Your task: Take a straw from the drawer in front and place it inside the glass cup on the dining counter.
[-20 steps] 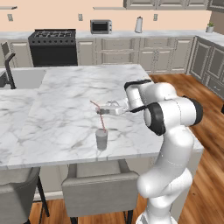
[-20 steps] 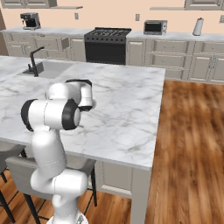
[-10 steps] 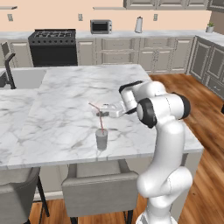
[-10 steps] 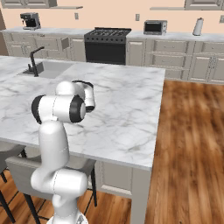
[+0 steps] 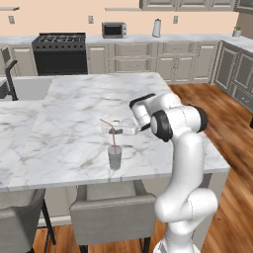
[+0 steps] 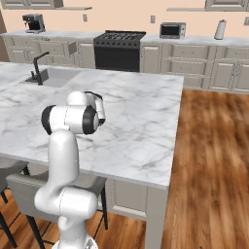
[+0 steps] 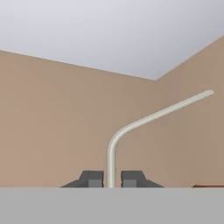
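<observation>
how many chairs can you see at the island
2. One grey padded chair is tucked under the dining counter just left of the arm; another sits at the lower left corner. More may be hidden.

A black range (image 5: pixel 60 51) stands against the far wall between beige cabinets (image 5: pixel 136 59), with a microwave (image 5: pixel 113 30) on the worktop to its right, a coffee maker (image 6: pixel 33 23) far left, a dark faucet (image 6: pixel 40 67) over the sink, and a grey chair (image 5: pixel 111 219) nearest.

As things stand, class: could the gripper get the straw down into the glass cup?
Probably yes. The gripper, shut on the straw, sits right above the glass cup; the straw's lower end already looks inside the cup, with nothing between.
</observation>
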